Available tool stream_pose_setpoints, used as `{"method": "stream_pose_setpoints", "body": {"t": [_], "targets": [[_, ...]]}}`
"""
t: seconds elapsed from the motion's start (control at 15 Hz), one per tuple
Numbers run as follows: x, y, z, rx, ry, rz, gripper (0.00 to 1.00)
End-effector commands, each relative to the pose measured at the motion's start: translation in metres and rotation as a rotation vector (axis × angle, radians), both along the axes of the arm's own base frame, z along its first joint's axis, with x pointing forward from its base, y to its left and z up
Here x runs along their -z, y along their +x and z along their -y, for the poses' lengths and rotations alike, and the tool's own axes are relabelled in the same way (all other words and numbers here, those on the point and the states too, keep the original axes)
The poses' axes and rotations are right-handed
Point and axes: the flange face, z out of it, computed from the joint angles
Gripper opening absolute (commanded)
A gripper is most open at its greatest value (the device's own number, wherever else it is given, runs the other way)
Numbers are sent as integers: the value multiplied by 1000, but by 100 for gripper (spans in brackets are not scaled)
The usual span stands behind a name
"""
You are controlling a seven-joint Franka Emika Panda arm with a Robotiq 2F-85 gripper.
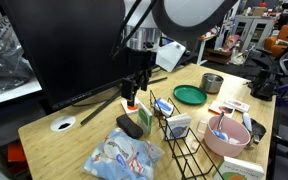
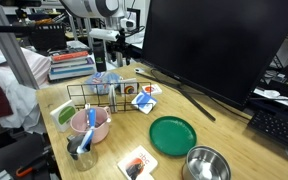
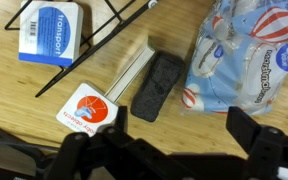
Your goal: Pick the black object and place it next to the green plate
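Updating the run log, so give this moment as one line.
gripper: open, above black object | black object: flat on table, ungrasped | green plate: empty

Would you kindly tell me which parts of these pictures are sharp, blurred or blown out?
Wrist view: the black object is sharp and evenly lit; the gripper along the bottom is dark and out of focus. In an exterior view, the robot arm overhead is pale but not blown out. In an exterior view, the monitor is flat black.

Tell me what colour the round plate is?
The plate is plain green, clearest in an exterior view.
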Motion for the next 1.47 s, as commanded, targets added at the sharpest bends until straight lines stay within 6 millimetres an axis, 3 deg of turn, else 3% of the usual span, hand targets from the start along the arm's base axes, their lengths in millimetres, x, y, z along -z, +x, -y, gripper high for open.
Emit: {"method": "stream_pose_setpoints", "body": {"t": [0.0, 0.33, 0.67, 1.0, 1.4], "targets": [[6, 14, -11, -1, 22, 8, 100], [32, 37, -24, 39, 24, -3, 100], [72, 58, -30, 133, 13, -15, 100], [100, 66, -31, 219, -15, -25, 100], [117, 69, -25, 312, -102, -20, 100]]}}
